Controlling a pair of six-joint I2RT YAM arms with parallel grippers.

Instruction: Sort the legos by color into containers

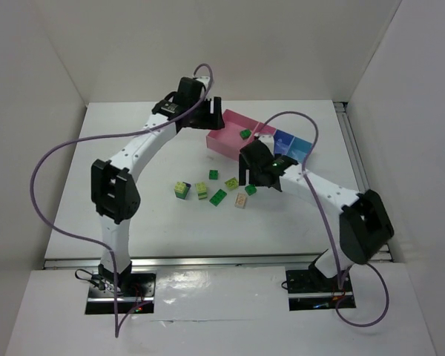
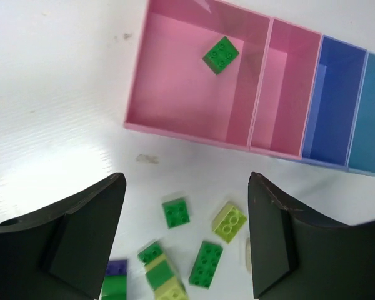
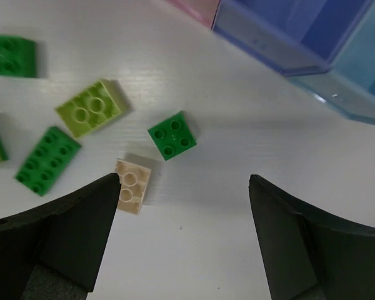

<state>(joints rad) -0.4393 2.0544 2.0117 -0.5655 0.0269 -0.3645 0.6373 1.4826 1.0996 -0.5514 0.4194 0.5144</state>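
Green brick [image 2: 222, 54] lies flat in the wider pink bin [image 2: 175, 128]; we judge that drop done. Left gripper [image 2: 186, 181], arm stretched far, hangs released and empty beside the bin. Right gripper [image 3: 184, 181], jaws wide and empty, hovers near the small green brick [image 3: 172, 135] on the table [image 3: 187, 250]. Next we'd lower and straddle it, clear of the cream brick [image 3: 132, 185].

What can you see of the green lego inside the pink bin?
The green lego is a square two-by-two brick of dark green plastic, four studs facing up. It lies flat on the floor of the end pink bin, turned diagonal to its walls, toward one corner, alone there. Nothing else touches it.
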